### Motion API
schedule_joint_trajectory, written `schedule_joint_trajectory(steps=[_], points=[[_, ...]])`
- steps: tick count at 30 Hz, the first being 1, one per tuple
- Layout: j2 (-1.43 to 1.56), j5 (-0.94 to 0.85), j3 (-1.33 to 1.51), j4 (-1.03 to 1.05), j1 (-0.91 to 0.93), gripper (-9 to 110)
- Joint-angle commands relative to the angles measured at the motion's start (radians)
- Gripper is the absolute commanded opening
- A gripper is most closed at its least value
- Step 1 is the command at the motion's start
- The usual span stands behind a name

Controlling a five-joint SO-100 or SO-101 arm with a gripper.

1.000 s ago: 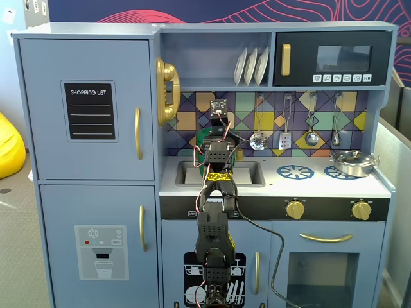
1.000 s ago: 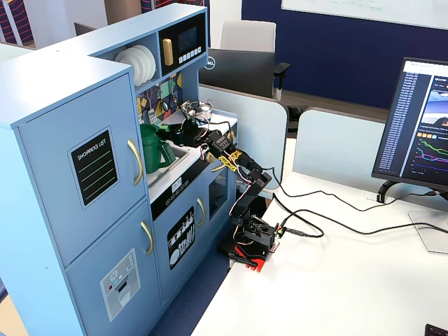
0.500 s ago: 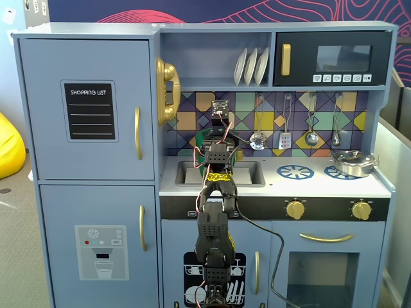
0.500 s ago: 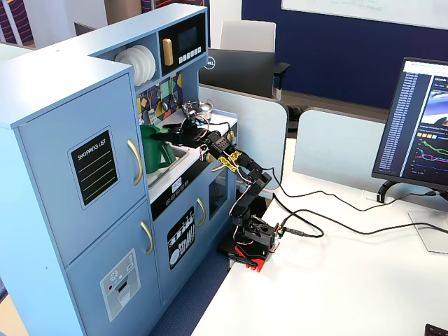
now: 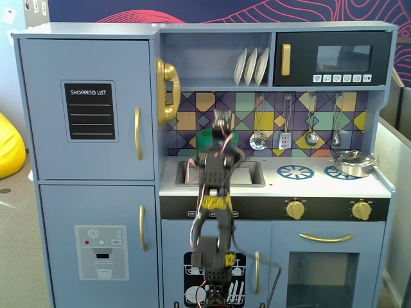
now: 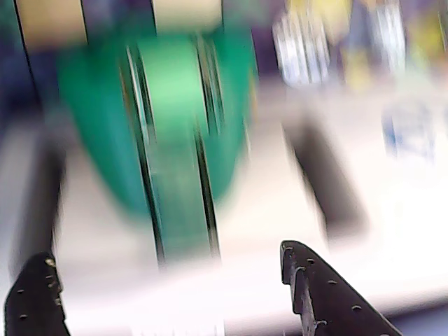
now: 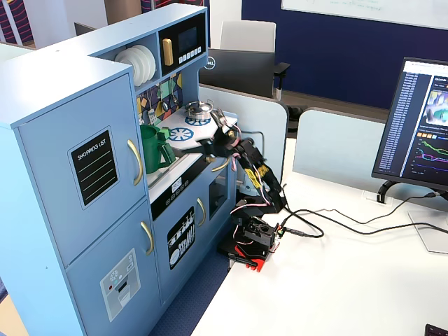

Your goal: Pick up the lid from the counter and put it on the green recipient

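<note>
The green recipient (image 6: 175,119) is a tall dark-green pot with a vertical ribbed strap, blurred by motion in the wrist view. It stands at the left of the counter, in the sink, in both fixed views (image 5: 204,137) (image 7: 152,147), and the arm partly hides it in one. My gripper (image 6: 168,269) is open and empty, with both dark fingers low in the wrist view and the pot ahead between them. In the fixed views the gripper (image 5: 223,122) (image 7: 208,143) is over the sink, short of the pot. The lid shows in no view.
A silver metal pot (image 5: 352,162) sits on the right burner, with a blue burner disc (image 5: 295,171) to its left. Utensils (image 5: 286,138) hang on the back wall. The sink (image 5: 250,174) lies under the arm. A monitor (image 7: 420,126) stands on the desk.
</note>
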Motion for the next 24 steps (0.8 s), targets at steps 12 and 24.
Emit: schedule_joint_trajectory(steps=[12, 24], points=[[0.356, 0.023, 1.072, -0.123, -0.092, 1], [0.425, 0.202, 1.233, 0.229, -0.169, 4]])
